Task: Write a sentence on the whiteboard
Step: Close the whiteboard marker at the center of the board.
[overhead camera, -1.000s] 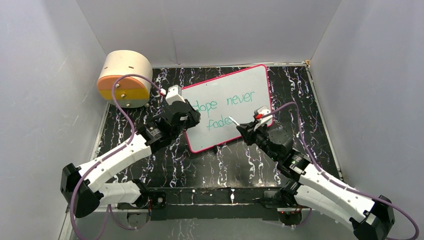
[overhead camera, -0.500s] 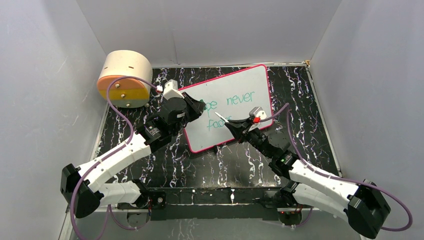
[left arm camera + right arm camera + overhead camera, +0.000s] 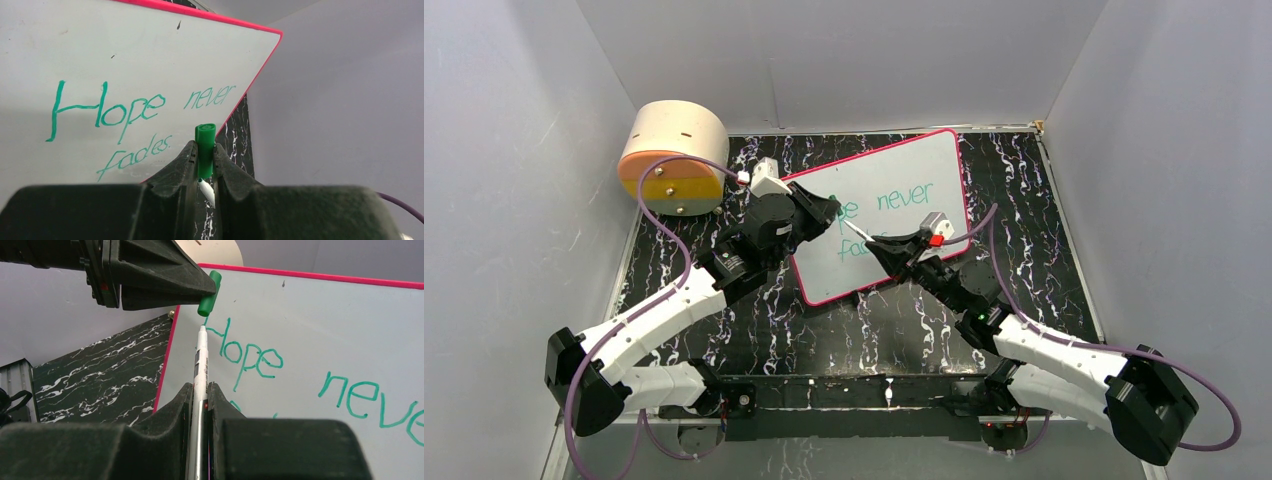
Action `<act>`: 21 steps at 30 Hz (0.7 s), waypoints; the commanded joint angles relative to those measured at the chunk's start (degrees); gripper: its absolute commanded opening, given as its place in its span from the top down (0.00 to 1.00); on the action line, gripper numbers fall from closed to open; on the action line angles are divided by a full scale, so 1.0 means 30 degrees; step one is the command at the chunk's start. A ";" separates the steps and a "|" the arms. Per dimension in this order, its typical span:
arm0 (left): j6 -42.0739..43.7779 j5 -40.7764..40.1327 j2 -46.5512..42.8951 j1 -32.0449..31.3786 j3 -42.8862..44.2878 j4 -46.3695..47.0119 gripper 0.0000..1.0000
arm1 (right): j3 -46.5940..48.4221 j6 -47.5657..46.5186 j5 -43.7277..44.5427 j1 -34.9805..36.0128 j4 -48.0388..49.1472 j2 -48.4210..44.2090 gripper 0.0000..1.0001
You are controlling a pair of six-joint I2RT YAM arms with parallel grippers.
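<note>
The whiteboard [image 3: 929, 160] lies tilted on the black marbled table, with the teal sentence [image 3: 130, 107] "Hope never fades." in two lines. My left gripper [image 3: 829, 207] hovers over the board's left part, shut on a green pen cap [image 3: 205, 150]. My right gripper [image 3: 879, 245] is shut on the white pen [image 3: 201, 365], which points up and left at the cap. In the right wrist view the pen's tip sits just below the cap [image 3: 209, 294], a small gap apart. The left gripper hides the "Ho" in the top view.
A round cream box [image 3: 674, 157] with orange and yellow bands stands at the back left, close to the left arm. Grey walls enclose the table [image 3: 1024, 200] on three sides. Purple cables trail from both wrists.
My right gripper has carried the pen leftward and up from the "fades" line toward the left gripper. The left gripper has risen over the board's left part with the cap.
</note>
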 commanded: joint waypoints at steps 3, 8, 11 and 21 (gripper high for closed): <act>-0.0253 -0.0080 -0.0347 0.0097 0.0167 0.0637 1.00 | 0.0327 0.0073 -0.0114 0.0001 0.2081 -0.0109 1.00; -0.0235 0.0131 -0.0347 0.0079 0.0192 0.0678 1.00 | 0.0342 0.0158 -0.0058 0.0000 0.2097 -0.0123 1.00; -0.0249 0.0275 -0.0303 0.0104 0.0170 0.0728 1.00 | 0.0276 0.0210 0.0135 0.0024 0.2177 -0.0209 1.00; -0.0524 0.1024 -0.0081 0.0100 -0.0025 0.1032 1.00 | 0.0051 0.0248 0.1085 -0.0002 0.2344 -0.0211 1.00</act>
